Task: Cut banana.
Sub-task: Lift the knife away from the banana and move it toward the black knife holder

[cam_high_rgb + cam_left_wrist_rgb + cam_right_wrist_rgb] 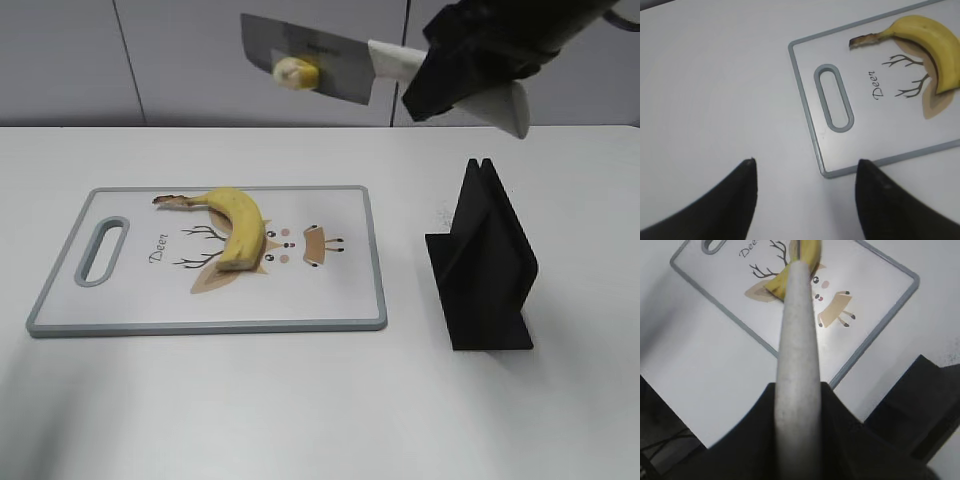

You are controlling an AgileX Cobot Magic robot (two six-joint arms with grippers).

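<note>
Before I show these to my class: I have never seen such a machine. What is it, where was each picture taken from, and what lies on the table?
It is a robot with two arms. One picture looks at the table from the front; the other two come from cameras on each wrist. A cutting board carries a banana, and a black knife stand is beside it. The right hand holds a knife raised in the air, with a cut banana piece stuck to the blade. The left hand is open, empty, near the board's handle end.
</note>
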